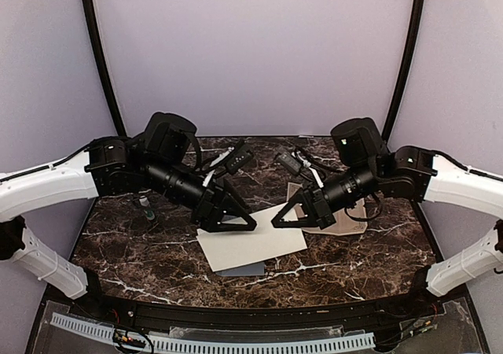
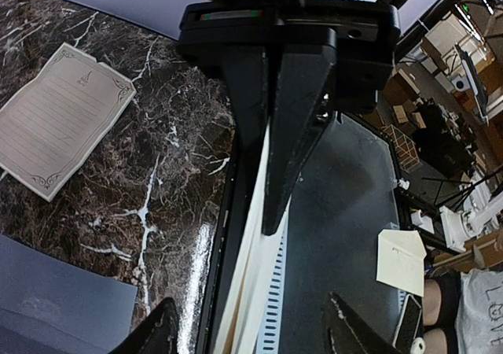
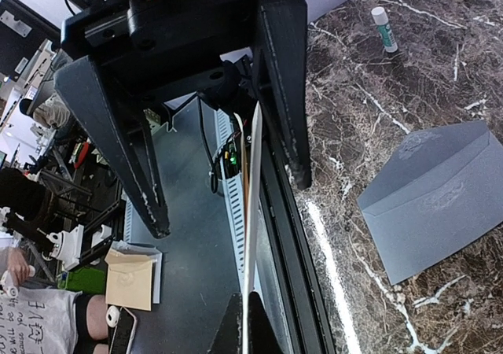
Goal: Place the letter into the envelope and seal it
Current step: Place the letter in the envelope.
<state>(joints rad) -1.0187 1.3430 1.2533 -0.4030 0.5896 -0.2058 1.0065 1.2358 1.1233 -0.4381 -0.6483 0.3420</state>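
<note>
Right gripper (image 3: 245,303) sits closest to its wrist lens: jaws pressed together on the edge of a pale sheet (image 1: 251,244). I see the sheet edge-on from both wrists and cannot tell whether it carries any print.

Left gripper (image 2: 251,322): fingers spread, one on each side of the same sheet's opposite edge. One finger is close alongside the paper, the other is well off it. No grip that I can see.

The letter (image 2: 63,118) lies flat on the marble table (image 1: 141,252), right of centre, below the right arm in the top view.
- Cream-beige.
- Thin dark ornamental border with curled flourishes at the corners.
- Faint ruled lines across it, and a small mark near one short end.
- Neither claw touches it.

The envelope (image 3: 440,197) is grey-blue, faintly patterned and flat on the table, with the flap line faintly visible. It is near the letter, with bare marble between them. From above, the held sheet hides most of it.

Glue stick (image 3: 383,27) on the table's left side.
</note>
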